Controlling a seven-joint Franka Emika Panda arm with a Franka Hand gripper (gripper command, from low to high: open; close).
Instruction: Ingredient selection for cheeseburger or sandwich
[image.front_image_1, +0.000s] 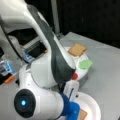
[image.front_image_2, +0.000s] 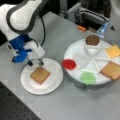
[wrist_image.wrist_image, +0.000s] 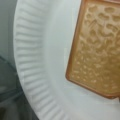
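Plate: one toast laid. Tray: patty, cheese, leaf, disc, second toast unpicked. Gripper just above plate, fingers wide open, empty.

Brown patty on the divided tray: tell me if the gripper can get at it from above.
Probably yes. The patty lies uncovered at the tray's far side with nothing over it, and the gripper hangs over the paper plate, beside the toast.

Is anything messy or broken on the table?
Nothing stands out. One toast square lies flat on the paper plate, with the gripper just above its edge. Patty, cheese, leaf and red disc sit in the tray.
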